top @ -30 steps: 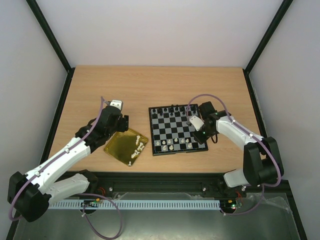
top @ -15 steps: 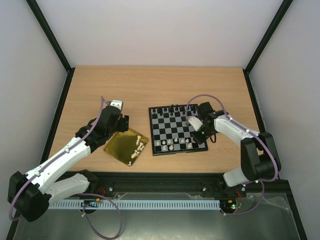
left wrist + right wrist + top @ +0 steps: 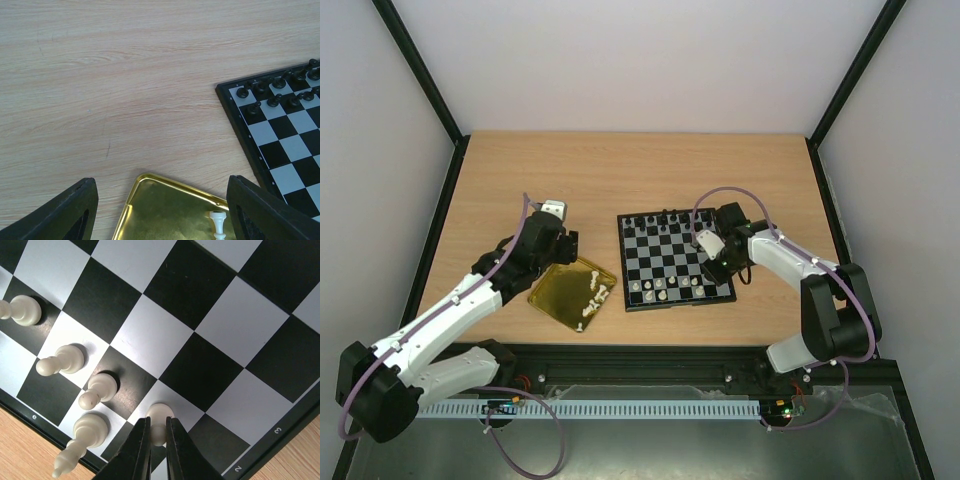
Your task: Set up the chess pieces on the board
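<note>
Right jaws clamped on white pawn, seated on board. I'd open gently, lift straight, sparing neighbouring pawn. Left jaws apart.

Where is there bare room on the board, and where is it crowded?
Free: the middle rows of the board, between the black pieces along its far edge and the white pieces on its near rows; also the table beyond it. Crowded: the near rows around the right fingers, closed on a white pawn, and the tray corner by the board.
</note>
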Controlling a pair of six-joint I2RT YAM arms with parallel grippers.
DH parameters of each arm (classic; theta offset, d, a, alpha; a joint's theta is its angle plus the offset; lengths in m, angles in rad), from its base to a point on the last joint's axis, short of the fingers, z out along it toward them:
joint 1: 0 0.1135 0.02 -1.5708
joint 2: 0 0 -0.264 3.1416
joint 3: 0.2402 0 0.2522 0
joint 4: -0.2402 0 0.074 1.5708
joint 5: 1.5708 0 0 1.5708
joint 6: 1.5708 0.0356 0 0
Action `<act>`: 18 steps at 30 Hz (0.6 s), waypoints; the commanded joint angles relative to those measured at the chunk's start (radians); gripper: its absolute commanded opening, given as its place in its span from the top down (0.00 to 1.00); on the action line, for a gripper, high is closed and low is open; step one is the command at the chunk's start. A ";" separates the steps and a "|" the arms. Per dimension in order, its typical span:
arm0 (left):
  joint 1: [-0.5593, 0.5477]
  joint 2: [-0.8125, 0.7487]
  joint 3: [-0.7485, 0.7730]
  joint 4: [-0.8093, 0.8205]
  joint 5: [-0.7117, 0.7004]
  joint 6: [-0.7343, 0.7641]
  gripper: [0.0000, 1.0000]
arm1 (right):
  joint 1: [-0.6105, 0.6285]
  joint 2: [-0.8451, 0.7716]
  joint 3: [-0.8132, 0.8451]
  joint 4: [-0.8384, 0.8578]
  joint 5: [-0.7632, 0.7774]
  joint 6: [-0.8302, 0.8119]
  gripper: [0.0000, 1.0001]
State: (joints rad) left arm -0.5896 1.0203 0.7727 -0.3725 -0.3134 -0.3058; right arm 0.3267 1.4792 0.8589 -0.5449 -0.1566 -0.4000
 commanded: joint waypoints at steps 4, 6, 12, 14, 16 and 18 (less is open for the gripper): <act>0.003 0.010 -0.003 0.007 0.008 0.006 0.27 | -0.001 0.001 -0.012 0.001 -0.016 0.020 0.86; 0.004 0.012 -0.004 0.006 0.010 0.006 0.27 | -0.002 -0.003 -0.010 -0.006 -0.005 0.020 0.81; 0.004 0.019 -0.003 0.005 0.016 0.007 0.27 | -0.003 -0.048 0.033 -0.060 0.007 0.016 0.77; 0.003 0.021 -0.003 0.006 0.017 0.006 0.27 | -0.003 -0.060 0.068 -0.092 -0.005 0.023 0.76; 0.003 0.026 -0.005 0.006 0.020 0.002 0.27 | -0.003 -0.075 0.105 -0.120 -0.018 0.037 0.75; 0.002 0.045 0.002 -0.007 0.026 -0.020 0.27 | -0.003 -0.094 0.142 -0.135 -0.035 0.064 0.74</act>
State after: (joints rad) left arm -0.5896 1.0389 0.7727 -0.3725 -0.2970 -0.3054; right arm 0.3267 1.4387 0.9195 -0.5880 -0.1570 -0.3756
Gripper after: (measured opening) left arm 0.729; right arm 0.255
